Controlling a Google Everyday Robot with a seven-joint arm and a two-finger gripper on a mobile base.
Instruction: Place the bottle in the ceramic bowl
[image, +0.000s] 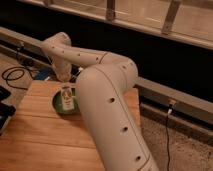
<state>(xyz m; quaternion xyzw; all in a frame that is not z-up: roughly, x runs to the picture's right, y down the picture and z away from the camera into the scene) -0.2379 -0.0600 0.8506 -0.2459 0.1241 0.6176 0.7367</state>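
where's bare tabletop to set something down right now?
Open wood on the table: the whole near stretch in front of the ceramic bowl, and the left strip between bowl and table edge. Crowded at the far side: the claw hangs over the bowl with the bottle upright in it, and the arm covers the right side.

Wooden table (35, 135), speckled floor (185, 150), dark wall behind; tool (64, 82) over table.
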